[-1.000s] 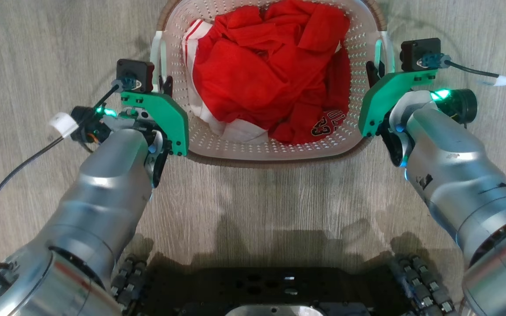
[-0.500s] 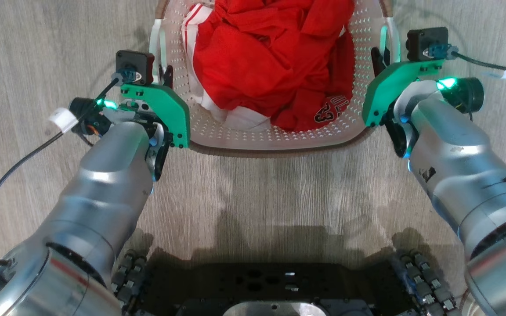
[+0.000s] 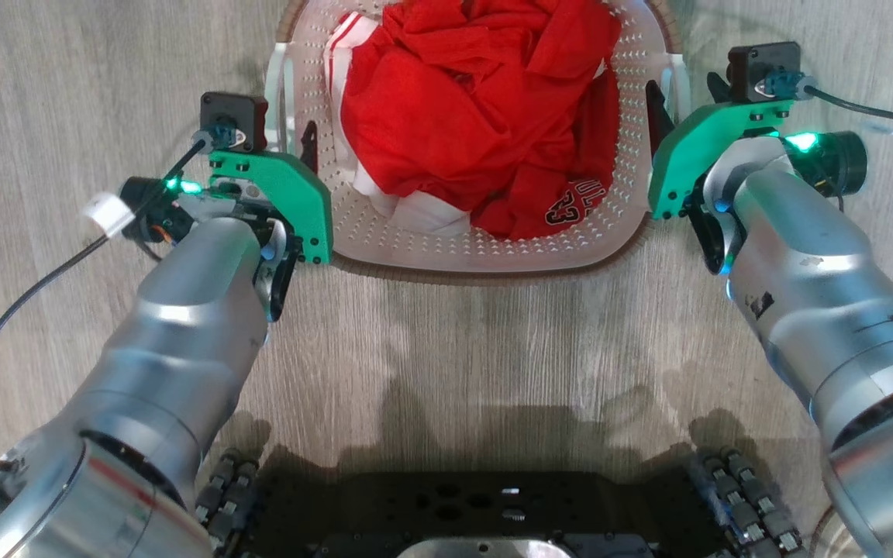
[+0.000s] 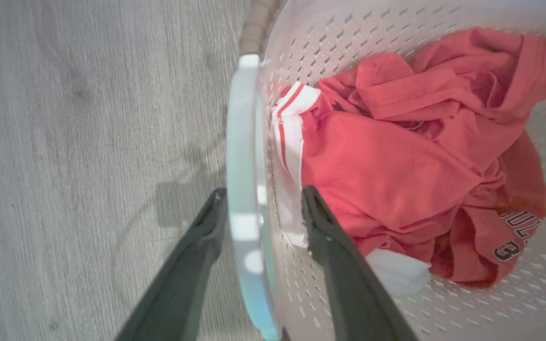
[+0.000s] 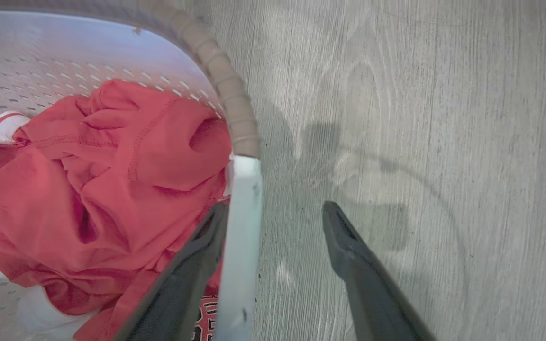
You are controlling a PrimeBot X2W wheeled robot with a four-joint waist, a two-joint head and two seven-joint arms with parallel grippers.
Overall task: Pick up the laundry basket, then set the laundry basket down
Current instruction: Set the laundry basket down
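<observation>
The laundry basket (image 3: 493, 260), white and perforated with a brown rim, rests on the wood floor with red clothing (image 3: 477, 116) heaped inside. My left gripper (image 3: 295, 139) is open astride the basket's left handle (image 4: 242, 142): one finger lies outside against it, the other stands inside the basket with a gap, as the left gripper (image 4: 263, 192) shows from the wrist. My right gripper (image 3: 683, 89) is open over the right handle (image 5: 242, 213). From the wrist, the right gripper (image 5: 275, 207) has its inner finger beside the handle and its outer finger well clear over the floor.
Grey wood-look floor (image 3: 446, 372) surrounds the basket on all sides. My dark wheeled base (image 3: 493, 511) sits at the bottom of the head view. Black cables (image 3: 20, 310) trail from both wrists.
Both grippers have spread their fingers off the basket handles. The basket shifts slightly in the head view between frames.
</observation>
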